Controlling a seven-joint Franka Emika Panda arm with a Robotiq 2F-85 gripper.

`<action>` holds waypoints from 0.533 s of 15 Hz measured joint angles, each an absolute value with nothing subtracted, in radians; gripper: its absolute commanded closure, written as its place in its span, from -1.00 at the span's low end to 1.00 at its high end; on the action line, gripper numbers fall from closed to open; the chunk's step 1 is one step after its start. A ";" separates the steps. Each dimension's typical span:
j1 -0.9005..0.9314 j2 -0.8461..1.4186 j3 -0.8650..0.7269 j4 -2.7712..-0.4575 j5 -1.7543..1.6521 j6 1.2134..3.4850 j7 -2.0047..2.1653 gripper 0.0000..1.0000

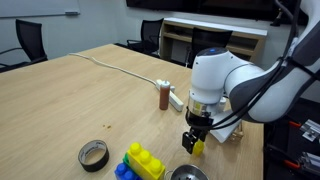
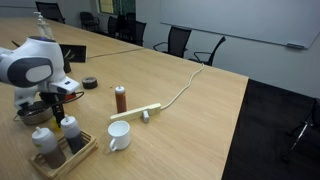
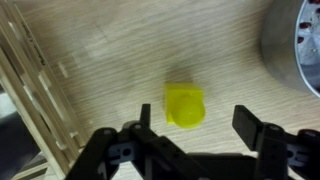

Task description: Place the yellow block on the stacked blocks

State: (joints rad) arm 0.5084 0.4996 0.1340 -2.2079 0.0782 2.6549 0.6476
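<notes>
The yellow block [image 3: 185, 105] lies on the wooden table, small and roughly cube-shaped. In the wrist view my gripper [image 3: 198, 125] is open, with its fingers on either side just below the block and not touching it. In an exterior view the gripper [image 1: 193, 140] hangs low over the table with the yellow block [image 1: 198, 149] at its tips. The stacked blocks [image 1: 140, 163], yellow and blue studded bricks, sit on the table to one side of the gripper. In an exterior view the gripper [image 2: 55, 108] shows, but the stacked blocks are hidden there.
A metal bowl [image 1: 188, 173] [image 3: 300, 45] sits close to the gripper. A black tape roll [image 1: 93, 155] lies beside the bricks. A brown bottle [image 1: 164, 94], a white power strip [image 1: 176, 99], a white mug [image 2: 119, 135] and a wooden rack with bottles [image 2: 62, 150] [image 3: 35, 90] stand nearby.
</notes>
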 measured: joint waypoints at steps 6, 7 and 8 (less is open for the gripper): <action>0.508 0.541 0.133 -2.167 0.078 2.625 0.646 0.80; 0.508 0.541 0.133 -2.161 0.078 2.615 0.646 0.80; 0.508 0.541 0.132 -2.153 0.076 2.604 0.647 0.80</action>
